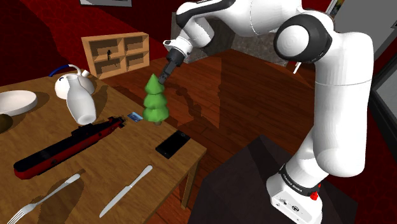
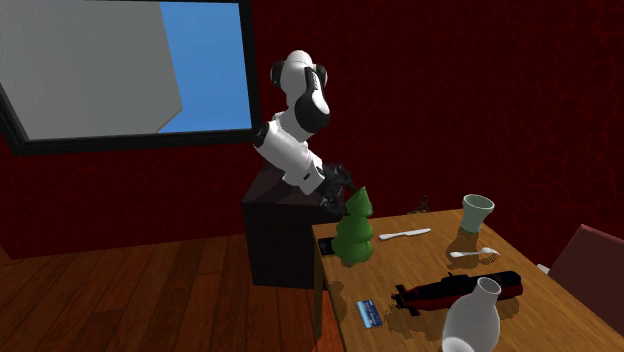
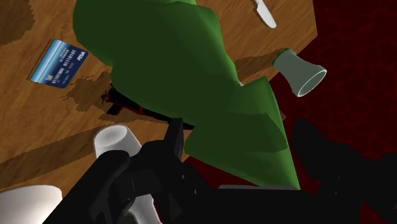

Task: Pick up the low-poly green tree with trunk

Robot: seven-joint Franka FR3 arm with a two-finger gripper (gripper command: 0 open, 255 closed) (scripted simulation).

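The green low-poly tree (image 1: 154,102) stands upright near the far edge of the wooden table (image 1: 121,162). It also shows in the second exterior view (image 2: 354,232). My black gripper (image 1: 164,77) comes down at a slant onto the tree's tip, and the hand (image 2: 336,200) sits just behind the tree's top. In the wrist view the tree (image 3: 184,70) runs up between my two fingers, so the gripper (image 3: 238,137) straddles its pointed top. One finger (image 3: 170,149) lies against the foliage and the other (image 3: 318,149) stands slightly off it. The gripper is open. The trunk is mostly hidden.
Close to the tree lie a blue card (image 1: 134,116), a black phone (image 1: 173,144) and a black-and-red submarine model (image 1: 67,146). A white jug (image 1: 81,102), teapot (image 1: 67,81), bowl (image 1: 16,100), knife (image 1: 126,189) and fork (image 1: 41,199) share the table. A pale cup (image 2: 477,212) stands beyond the tree.
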